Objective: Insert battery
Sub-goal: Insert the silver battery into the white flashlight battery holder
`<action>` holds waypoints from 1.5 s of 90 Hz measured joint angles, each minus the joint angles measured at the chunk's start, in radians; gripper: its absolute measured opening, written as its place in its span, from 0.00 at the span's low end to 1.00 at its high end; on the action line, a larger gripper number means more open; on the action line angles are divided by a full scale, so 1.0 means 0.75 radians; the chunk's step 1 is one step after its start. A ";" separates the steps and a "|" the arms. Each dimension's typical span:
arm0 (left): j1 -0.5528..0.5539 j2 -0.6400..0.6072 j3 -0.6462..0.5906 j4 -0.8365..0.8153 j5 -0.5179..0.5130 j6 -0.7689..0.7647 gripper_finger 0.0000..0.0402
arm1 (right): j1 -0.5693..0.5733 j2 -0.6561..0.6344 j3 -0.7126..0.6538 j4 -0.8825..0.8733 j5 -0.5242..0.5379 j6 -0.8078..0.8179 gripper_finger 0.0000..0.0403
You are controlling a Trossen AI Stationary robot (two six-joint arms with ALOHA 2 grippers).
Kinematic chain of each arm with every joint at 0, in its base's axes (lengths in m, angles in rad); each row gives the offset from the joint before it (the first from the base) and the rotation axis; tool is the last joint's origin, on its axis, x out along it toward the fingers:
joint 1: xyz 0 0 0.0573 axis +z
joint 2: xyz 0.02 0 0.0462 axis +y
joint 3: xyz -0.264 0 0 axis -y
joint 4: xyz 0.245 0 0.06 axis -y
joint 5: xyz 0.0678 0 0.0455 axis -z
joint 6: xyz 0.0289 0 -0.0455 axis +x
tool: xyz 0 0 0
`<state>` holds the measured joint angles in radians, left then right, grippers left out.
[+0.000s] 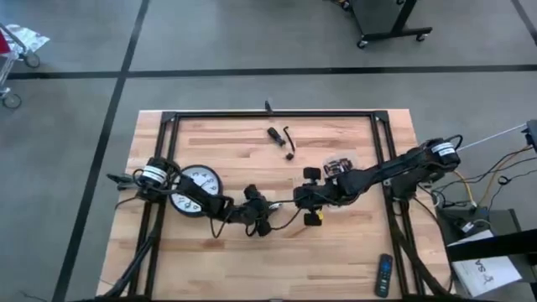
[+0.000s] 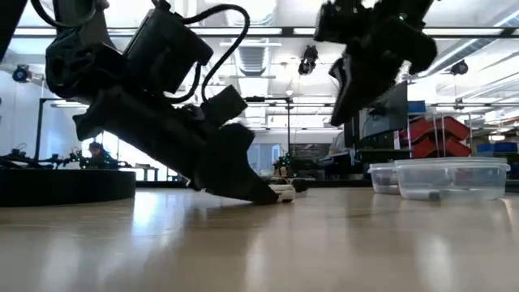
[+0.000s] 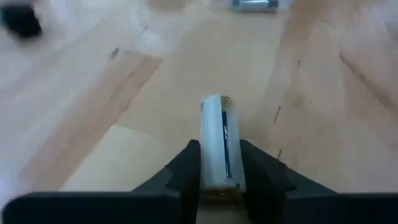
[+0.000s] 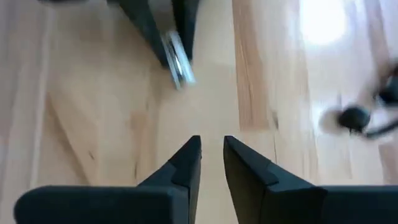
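Empty right gripper [image 4: 212, 155] above table [image 4: 81, 112]

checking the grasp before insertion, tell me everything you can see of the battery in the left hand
The battery is a white cylinder with a thin dark stripe along its length and a metallic end cap. It is clamped between the two dark fingers of the left hand, sticking out past the fingertips. In the low view it sits at table level, apparently touching the wooden table.

arms: dark, jointed | cables: black, looped | wrist collars: silver | jaws: black, tapered
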<state>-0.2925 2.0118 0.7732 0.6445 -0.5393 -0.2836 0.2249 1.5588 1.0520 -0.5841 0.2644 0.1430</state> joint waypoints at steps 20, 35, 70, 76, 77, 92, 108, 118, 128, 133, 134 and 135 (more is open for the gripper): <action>-0.017 -0.045 0.033 -0.053 -0.080 0.488 0.18 | 0.011 -0.002 -0.084 -0.098 0.040 0.114 0.17; -0.032 -0.048 0.109 -0.185 -0.099 0.614 0.17 | 0.049 -0.058 -0.081 -0.254 0.160 0.225 0.15; -0.099 -0.048 0.233 -0.337 -0.289 0.977 0.17 | 0.100 -0.281 -0.142 -0.281 0.231 0.381 0.13; -0.111 -0.048 0.237 -0.335 -0.342 1.047 0.17 | 0.106 -0.287 -0.191 -0.139 0.195 0.366 0.15; -0.112 -0.047 0.238 -0.334 -0.349 1.055 0.17 | 0.108 -0.287 -0.199 -0.105 0.187 0.357 0.16; -0.127 -0.047 0.239 -0.325 -0.438 1.111 0.19 | 0.134 -0.244 -0.329 0.433 0.085 0.179 0.23; -0.169 -0.053 0.237 -0.279 -0.501 1.180 0.17 | 0.134 -0.134 -0.354 0.734 0.059 0.073 0.35; -0.205 -0.060 0.238 -0.180 -0.534 1.279 0.16 | 0.125 -0.056 -0.345 0.803 0.055 0.033 0.41; -0.231 -0.061 0.271 -0.176 -0.551 1.316 0.18 | 0.116 0.006 -0.323 0.838 0.056 -0.001 0.46; -0.238 -0.061 0.297 -0.191 -0.561 1.321 0.19 | 0.112 0.024 -0.311 0.832 0.056 -0.013 0.47; -0.239 -0.061 0.302 -0.195 -0.561 1.324 0.19 | 0.111 0.028 -0.308 0.830 0.056 -0.015 0.47; -0.241 -0.061 0.306 -0.197 -0.561 1.329 0.19 | 0.109 0.032 -0.305 0.830 0.056 -0.018 0.47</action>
<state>-0.4734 1.9661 1.0029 0.4967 -0.9604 0.7128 0.3069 1.5826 0.8235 0.0384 0.3065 0.1295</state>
